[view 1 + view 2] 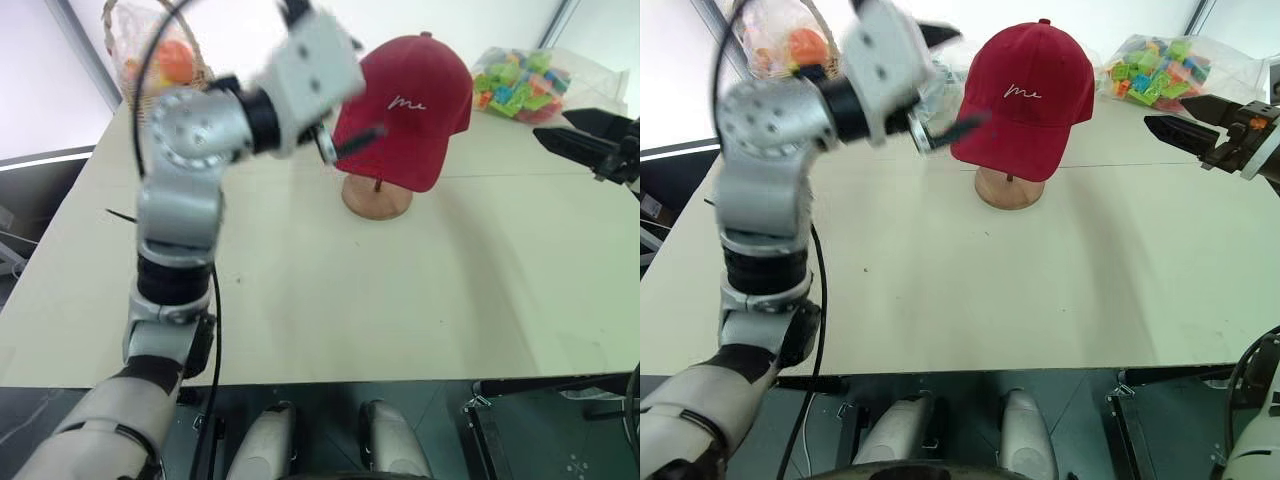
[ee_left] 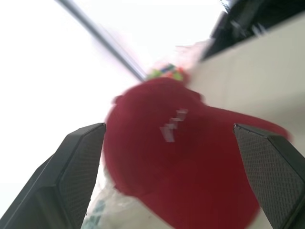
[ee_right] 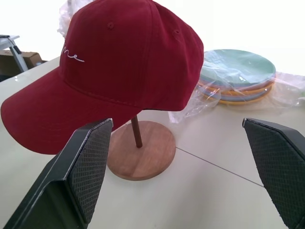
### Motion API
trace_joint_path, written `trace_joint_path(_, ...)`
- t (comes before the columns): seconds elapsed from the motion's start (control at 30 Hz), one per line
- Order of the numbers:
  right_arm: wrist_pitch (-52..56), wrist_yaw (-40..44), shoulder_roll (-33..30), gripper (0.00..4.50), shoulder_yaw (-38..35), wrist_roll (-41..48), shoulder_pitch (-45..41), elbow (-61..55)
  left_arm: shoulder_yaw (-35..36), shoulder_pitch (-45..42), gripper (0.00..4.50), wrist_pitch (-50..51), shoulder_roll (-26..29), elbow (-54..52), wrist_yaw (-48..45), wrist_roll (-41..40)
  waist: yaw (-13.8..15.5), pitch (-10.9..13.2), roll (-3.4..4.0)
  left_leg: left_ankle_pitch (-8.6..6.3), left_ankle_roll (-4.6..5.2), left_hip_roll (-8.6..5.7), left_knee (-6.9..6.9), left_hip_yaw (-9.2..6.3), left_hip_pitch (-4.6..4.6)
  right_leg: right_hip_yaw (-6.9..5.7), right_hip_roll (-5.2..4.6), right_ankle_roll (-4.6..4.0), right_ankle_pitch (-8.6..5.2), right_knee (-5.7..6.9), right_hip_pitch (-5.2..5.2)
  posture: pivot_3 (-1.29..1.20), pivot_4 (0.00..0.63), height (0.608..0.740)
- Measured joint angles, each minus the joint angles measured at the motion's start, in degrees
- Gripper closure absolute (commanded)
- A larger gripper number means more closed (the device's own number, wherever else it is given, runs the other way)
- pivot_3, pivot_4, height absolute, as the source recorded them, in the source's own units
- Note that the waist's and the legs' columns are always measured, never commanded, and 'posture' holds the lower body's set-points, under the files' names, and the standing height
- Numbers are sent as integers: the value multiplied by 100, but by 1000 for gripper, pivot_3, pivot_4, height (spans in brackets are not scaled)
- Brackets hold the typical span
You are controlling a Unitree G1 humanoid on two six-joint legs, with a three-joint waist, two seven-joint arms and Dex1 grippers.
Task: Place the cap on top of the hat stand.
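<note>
A: Where did your cap (image 1: 1023,95) sit at that moment?

B: It sat on the stand (image 3: 139,148), brim sloping down toward the robot, white script on the front. You could see the rod and the round wooden base under it on the tabletop (image 1: 970,290).

A: And your left pincer (image 1: 952,80)?

B: It was raised just to the left of the cap, fingers spread wide and holding nothing. In its wrist view the two black fingers (image 2: 71,167) stood far apart with the cap between them, further off.

A: The right pincer (image 1: 1180,118)?

B: You had it at the right edge, level and pointing toward the cap, well apart from it. Its fingers (image 3: 81,171) were spread too, empty, with the stand's base seen between them.

A: Anything else on your tabletop?

B: A bag of coloured blocks (image 1: 1160,70) lay behind the cap to the right, a basket (image 1: 160,55) at the far left corner, and a wrapped stack of plates (image 3: 238,76) just behind the stand.
</note>
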Motion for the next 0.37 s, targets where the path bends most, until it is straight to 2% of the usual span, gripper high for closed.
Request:
trace_joint_path(0.07,-35,25,2,0,-1,1,-98,71,726,-585,37,415,499,841,481,-296,-40,-2,3,-2,3,1,-3,0,5,2,3,0,0,0,0,0,150,740)
trace_joint_path(0.13,-48,56,-1,0,-9,-1,-103,97,1237,-551,37,629,1056,1186,638,-505,-117,-8,13,-3,3,0,-28,0,20,7,3,0,0,-1,4,0,150,740)
trace_joint_path(0.17,-47,116,-12,0,-8,-3,-92,127,1443,-257,37,703,1370,1252,623,-662,-149,-9,15,0,-1,0,-43,0,26,10,3,0,0,2,4,0,150,740)
trace_joint_path(0.23,-40,195,-45,0,-8,-29,-56,173,1658,305,37,940,1598,1301,526,-888,-151,-7,13,2,-5,1,-46,-1,26,11,3,0,0,1,3,0,150,740)
trace_joint_path(0.37,5,429,-56,0,78,-42,10,193,1677,1800,37,1160,2144,1047,108,-1340,-135,-2,4,4,-9,0,-42,-7,14,11,1,0,0,-4,-2,0,150,740)
